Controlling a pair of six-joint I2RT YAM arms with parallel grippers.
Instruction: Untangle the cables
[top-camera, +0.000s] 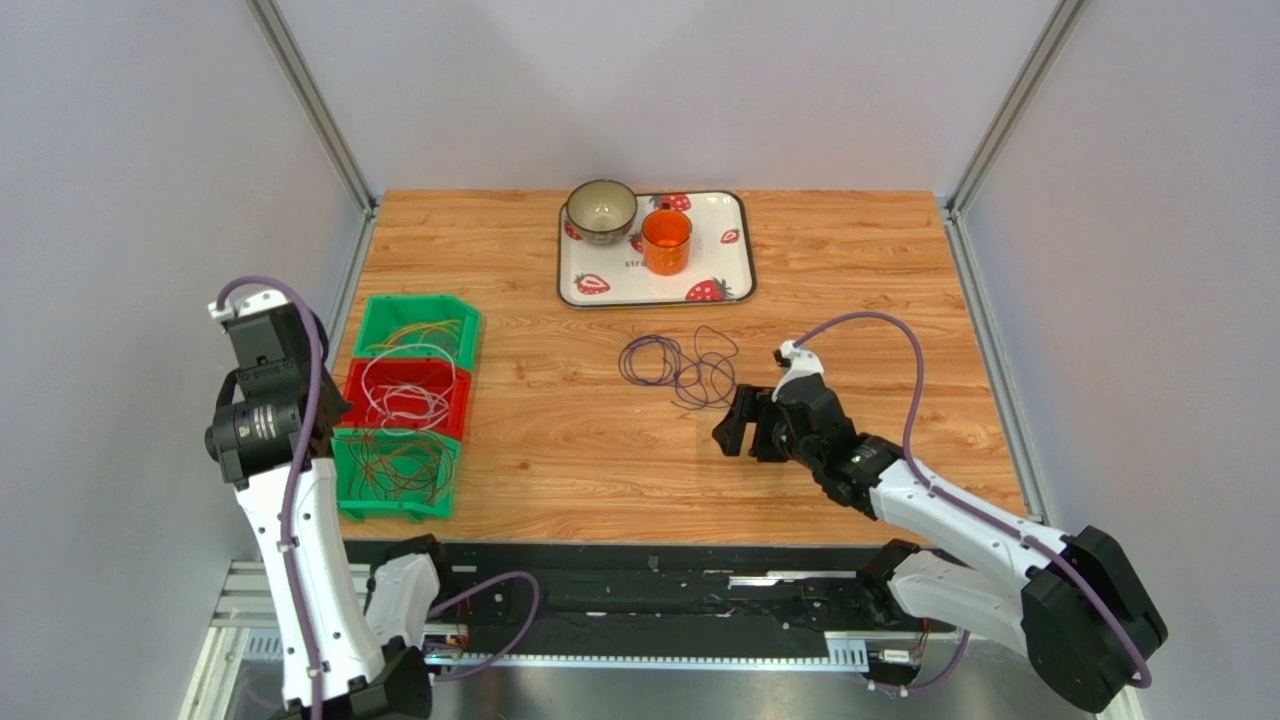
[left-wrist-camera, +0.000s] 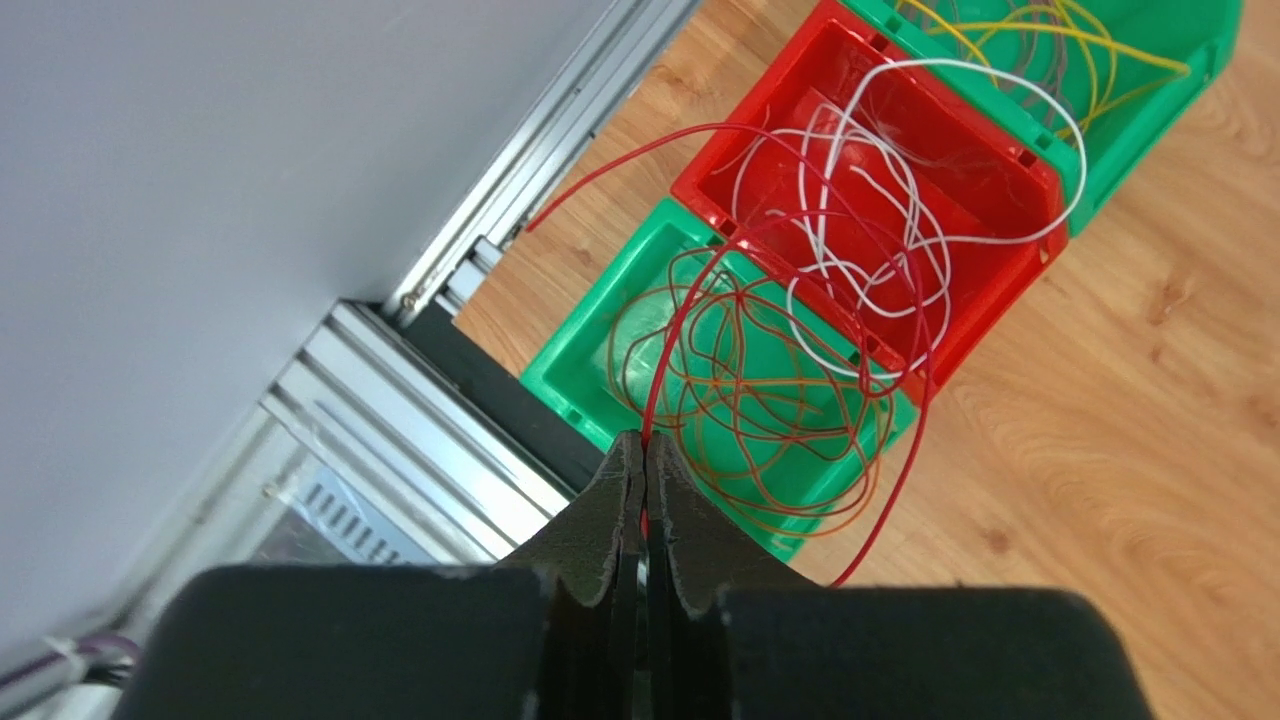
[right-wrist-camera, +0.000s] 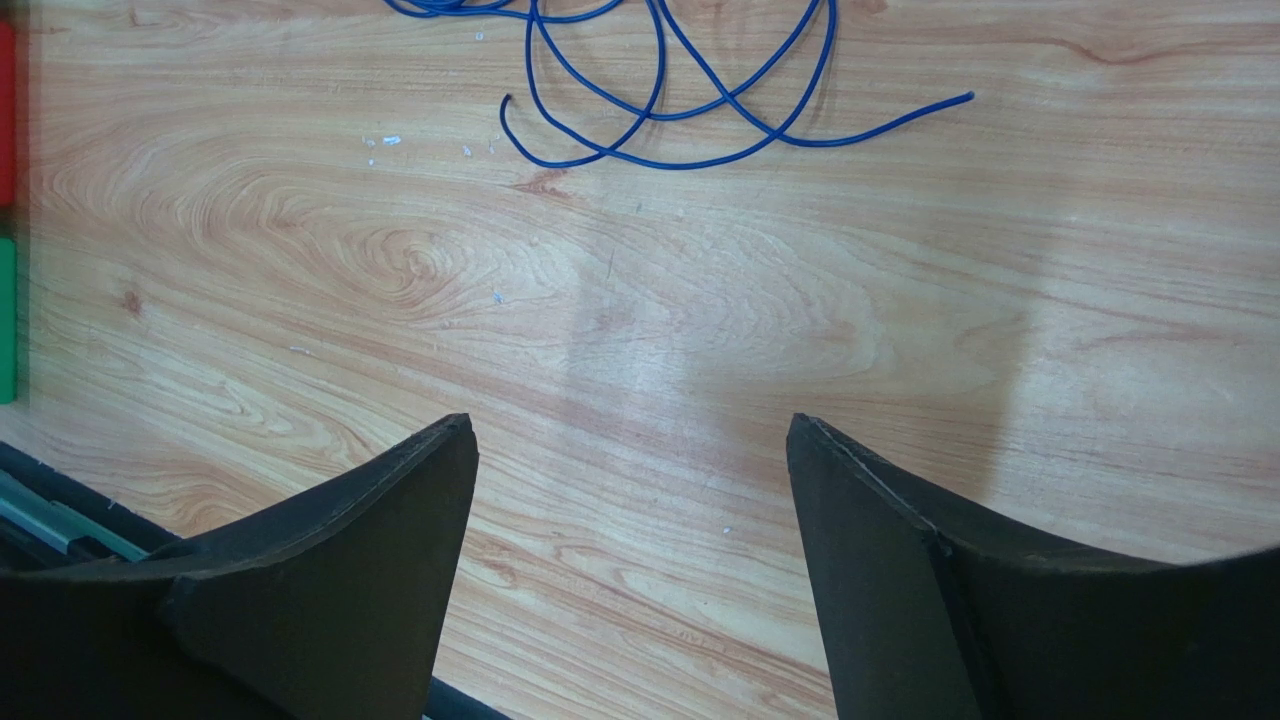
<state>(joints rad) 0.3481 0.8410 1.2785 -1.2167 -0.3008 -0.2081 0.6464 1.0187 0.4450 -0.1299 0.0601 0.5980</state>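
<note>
While the left gripper (left-wrist-camera: 642, 483) is clamped on a thin dark red wire (left-wrist-camera: 663, 360) trailing from the near green plastic bin (left-wrist-camera: 598, 297), that strand should be lifted slowly so white loops (left-wrist-camera: 962, 63) are not dragged; the right gripper (right-wrist-camera: 631, 480) is spread wide, empty, near the purple wire coil (top-camera: 676, 365).

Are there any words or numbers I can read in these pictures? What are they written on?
Only a few small letters can be made out.
The strawberry tray has a tiny dark mark beside the orange cup that looks like the letters "str".
</note>
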